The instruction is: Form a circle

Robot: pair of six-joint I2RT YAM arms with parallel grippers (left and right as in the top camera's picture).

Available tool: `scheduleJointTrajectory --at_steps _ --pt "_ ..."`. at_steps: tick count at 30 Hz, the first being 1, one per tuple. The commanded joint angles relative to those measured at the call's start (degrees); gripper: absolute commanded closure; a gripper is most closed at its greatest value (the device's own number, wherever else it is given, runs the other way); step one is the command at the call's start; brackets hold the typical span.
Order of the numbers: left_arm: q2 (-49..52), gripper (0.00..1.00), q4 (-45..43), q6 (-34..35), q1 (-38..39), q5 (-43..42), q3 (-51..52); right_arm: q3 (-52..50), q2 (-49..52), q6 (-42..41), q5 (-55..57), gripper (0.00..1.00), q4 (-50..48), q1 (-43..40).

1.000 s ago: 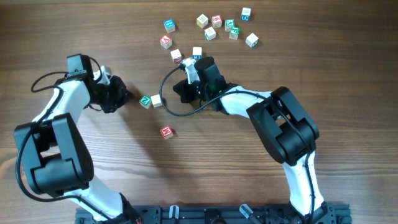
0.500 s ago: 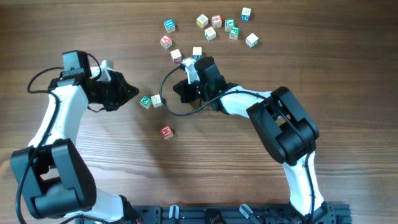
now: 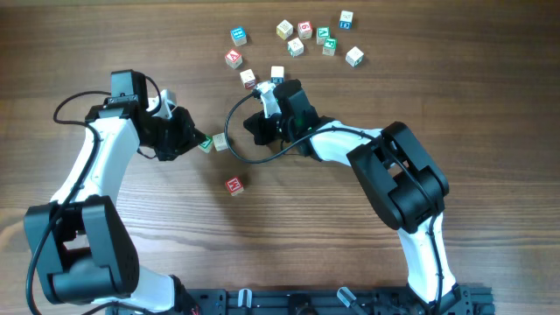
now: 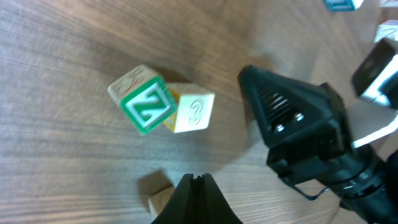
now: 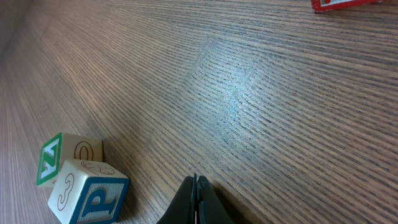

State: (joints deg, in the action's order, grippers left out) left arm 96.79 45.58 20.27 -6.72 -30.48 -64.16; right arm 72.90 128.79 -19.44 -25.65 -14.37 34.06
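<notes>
The left arm (image 3: 94, 159) and right arm (image 3: 346, 138) have white links and bulky black joint housings. A black cable (image 3: 229, 127) loops off the right wrist. The black left gripper (image 4: 194, 182) tapers to a wedge.

Red block (image 5: 345, 4) cut off by top edge; letter apparently unreadable

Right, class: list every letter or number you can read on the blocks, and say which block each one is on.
"Z": green letter on the green-framed block.
"P": blue letter on the pale block beside it.
"3": faint embossed figure on that pale block's side face, probably a three.
Red block and the scattered blocks at the far side: printed, but too small to read.
</notes>
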Motion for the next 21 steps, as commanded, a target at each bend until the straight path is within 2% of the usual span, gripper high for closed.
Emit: scheduleJointTrajectory --at_steps 1,7,11,21 --pt "-0.42 0.96 0.98 -0.48 1.27 2.45 -0.57 -0.85 1.11 -0.15 2.71 0.95 1.57 -0.02" --pt "-0.42 0.96 0.98 -0.50 4.96 9.14 -0.57 -0.85 1.11 -0.15 2.71 0.96 1.57 -0.02" --pt "-0.42 0.96 2.27 -0.52 6.86 20.37 -0.57 -0.85 1.11 -0.15 2.71 0.95 1.57 -0.02" --pt "-0.42 0.96 1.99 -0.55 6.88 20.74 -0.57 -0.85 1.11 -0.11 2.99 0.96 1.57 -0.04"
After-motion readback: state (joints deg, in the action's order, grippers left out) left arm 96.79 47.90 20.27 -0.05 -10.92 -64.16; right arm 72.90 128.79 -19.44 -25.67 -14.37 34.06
